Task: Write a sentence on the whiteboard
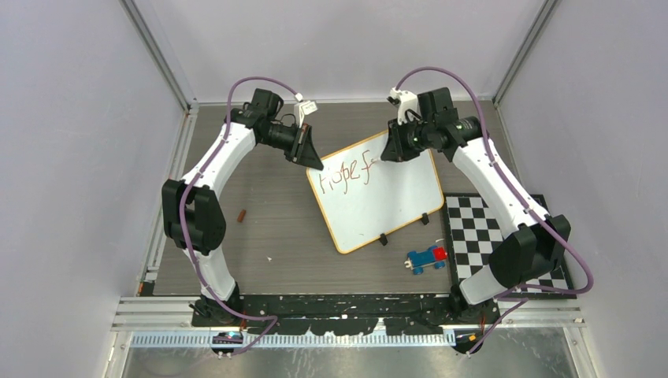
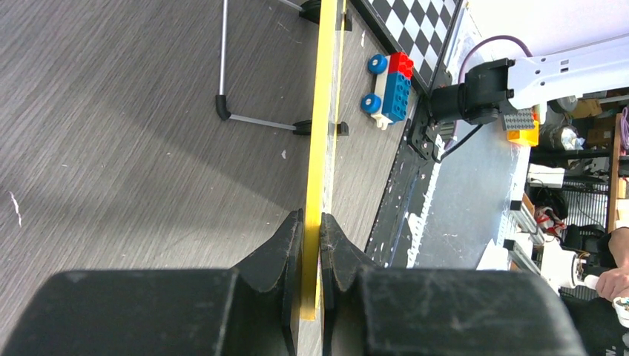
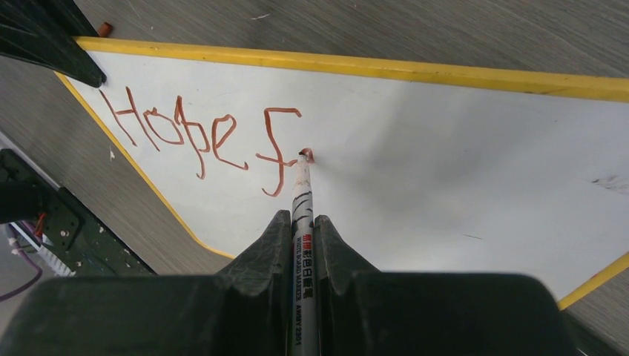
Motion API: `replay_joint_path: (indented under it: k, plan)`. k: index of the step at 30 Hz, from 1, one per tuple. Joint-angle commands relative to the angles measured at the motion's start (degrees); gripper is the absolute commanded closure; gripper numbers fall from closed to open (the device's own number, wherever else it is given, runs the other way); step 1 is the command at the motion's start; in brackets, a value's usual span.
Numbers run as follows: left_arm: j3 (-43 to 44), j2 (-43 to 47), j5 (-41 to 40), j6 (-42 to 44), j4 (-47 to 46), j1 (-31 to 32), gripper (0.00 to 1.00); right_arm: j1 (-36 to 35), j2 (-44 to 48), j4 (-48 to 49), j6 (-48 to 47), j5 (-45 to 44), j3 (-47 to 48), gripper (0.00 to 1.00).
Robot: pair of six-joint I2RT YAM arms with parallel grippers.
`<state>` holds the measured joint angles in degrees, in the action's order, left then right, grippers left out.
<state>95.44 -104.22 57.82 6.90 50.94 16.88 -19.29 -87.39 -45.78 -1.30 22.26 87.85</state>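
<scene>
Red-inked marker (image 3: 302, 185), clamped lengthwise in the right gripper (image 3: 303, 220), touches the mid-table whiteboard (image 3: 460, 156) just right of the lettering (image 3: 197, 152) "Hope f", while the left gripper (image 2: 311, 220) pinches the board's yellow edge.

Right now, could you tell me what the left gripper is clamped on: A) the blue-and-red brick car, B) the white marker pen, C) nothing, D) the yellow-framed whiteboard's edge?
D: the left gripper pinches the edge of the yellow-framed whiteboard; the right gripper holds the white marker pen.
</scene>
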Motion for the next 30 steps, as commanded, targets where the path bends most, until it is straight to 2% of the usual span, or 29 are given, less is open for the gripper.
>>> replay_joint_path:
  k: [1,15,30]
  plan:
    - [0.91,-0.04,-1.45,0.06,1.29,1.01,1.0,-0.4,0.83,1.81,-0.13,0.14,-1.95,1.0]
    - [0.98,0.14,-1.48,0.07,1.38,1.04,1.0,1.68,2.15,-1.4,-4.03,-4.4,-0.64,1.0]
    - [1.16,-0.01,-1.37,0.05,1.44,1.05,1.0,-0.83,-1.53,-0.26,-1.51,-2.27,4.74,1.0]
